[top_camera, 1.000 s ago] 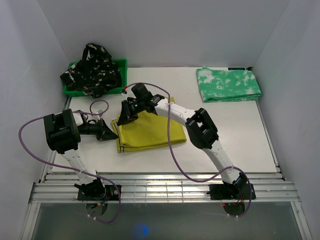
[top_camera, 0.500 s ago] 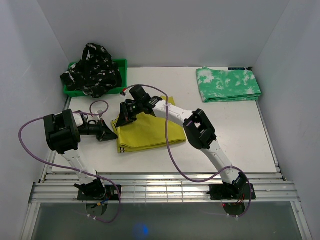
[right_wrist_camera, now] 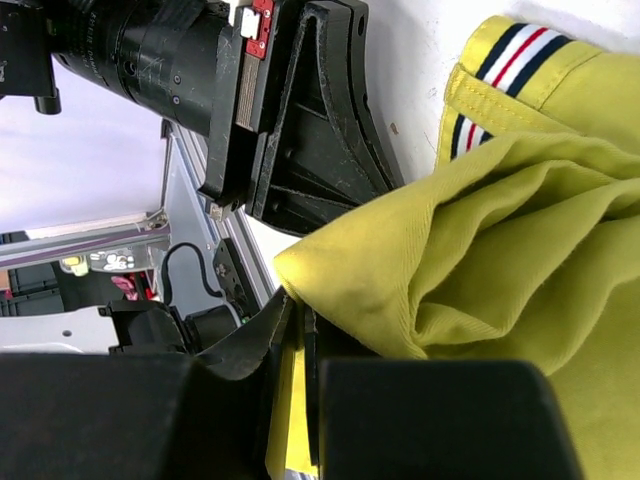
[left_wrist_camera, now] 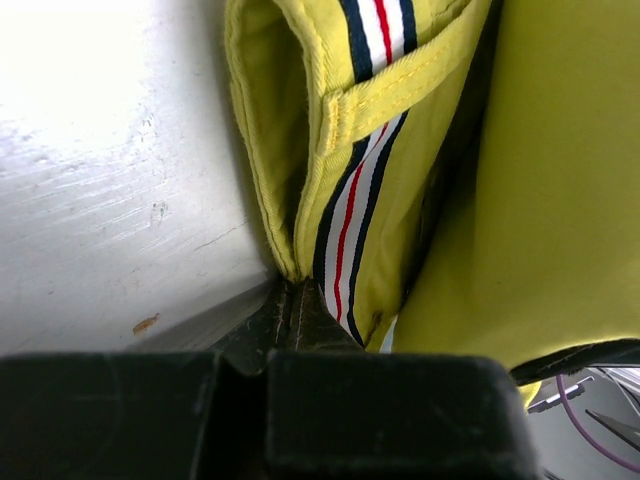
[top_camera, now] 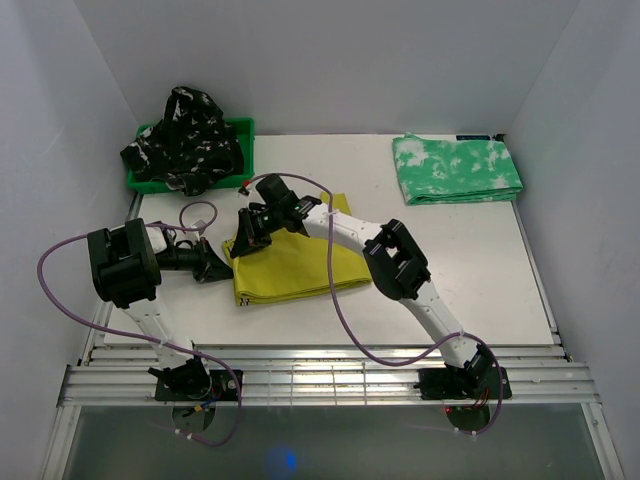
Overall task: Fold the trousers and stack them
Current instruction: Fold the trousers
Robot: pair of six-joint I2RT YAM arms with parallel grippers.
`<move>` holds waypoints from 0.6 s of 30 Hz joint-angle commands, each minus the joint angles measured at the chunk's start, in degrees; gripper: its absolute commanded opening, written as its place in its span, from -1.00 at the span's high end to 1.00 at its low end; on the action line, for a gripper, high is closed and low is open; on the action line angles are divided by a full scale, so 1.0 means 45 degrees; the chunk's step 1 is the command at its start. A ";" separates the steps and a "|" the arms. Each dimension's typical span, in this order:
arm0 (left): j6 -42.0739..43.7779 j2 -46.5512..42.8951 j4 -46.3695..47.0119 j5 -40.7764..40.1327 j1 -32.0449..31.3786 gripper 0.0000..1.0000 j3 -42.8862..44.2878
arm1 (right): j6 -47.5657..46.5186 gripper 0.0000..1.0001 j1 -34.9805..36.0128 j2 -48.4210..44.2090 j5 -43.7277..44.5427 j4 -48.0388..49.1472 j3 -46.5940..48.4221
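Observation:
The mustard-yellow trousers [top_camera: 300, 262] lie folded on the white table, left of centre. My left gripper [top_camera: 222, 266] is shut on their left edge near the waistband, whose striped lining [left_wrist_camera: 345, 215] shows in the left wrist view. My right gripper [top_camera: 243, 242] is shut on a raised corner of the same yellow cloth [right_wrist_camera: 400, 270], just above the left gripper. The green-and-white mottled pair [top_camera: 456, 168] lies folded at the back right. The black pair with white pattern [top_camera: 188, 138] is heaped in the green bin.
The green plastic bin [top_camera: 242, 140] stands at the back left corner of the table [top_camera: 470, 270]. White walls close in the sides and back. A metal rail runs along the near edge.
My right gripper has moved a little down and toward the front with the yellow corner, closer to the left gripper. The left arm has not moved.

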 commanded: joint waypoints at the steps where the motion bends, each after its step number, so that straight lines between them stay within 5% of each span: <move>1: 0.0265 -0.0268 0.0476 -0.0860 -0.0214 1.00 -0.0305 | 0.0311 0.84 0.0420 0.0242 -0.0301 0.1003 0.0709; 5: 0.0265 -0.0287 0.0476 -0.0899 -0.0214 1.00 -0.0286 | 0.0213 0.82 0.0420 0.0437 -0.0320 0.1140 0.0710; 6: 0.0265 -0.0307 0.0476 -0.0918 -0.0214 1.00 -0.0286 | 0.0213 0.53 0.0420 0.0437 -0.0359 0.1179 0.0691; 8: 0.0265 -0.0385 0.0515 -0.0938 -0.0195 1.00 -0.0266 | 0.0135 0.27 0.0420 0.0418 -0.0437 0.1257 0.0652; 16: 0.0460 -0.1049 0.0361 -0.1757 -0.0176 0.71 0.0124 | -0.0430 -0.18 -0.0009 -0.0440 -0.1625 0.2134 0.0360; 18: 0.0655 -0.1224 0.0165 -0.2069 -0.0098 0.50 0.0125 | -0.0722 -0.30 -0.0341 -0.1006 -0.2075 0.2253 -0.0068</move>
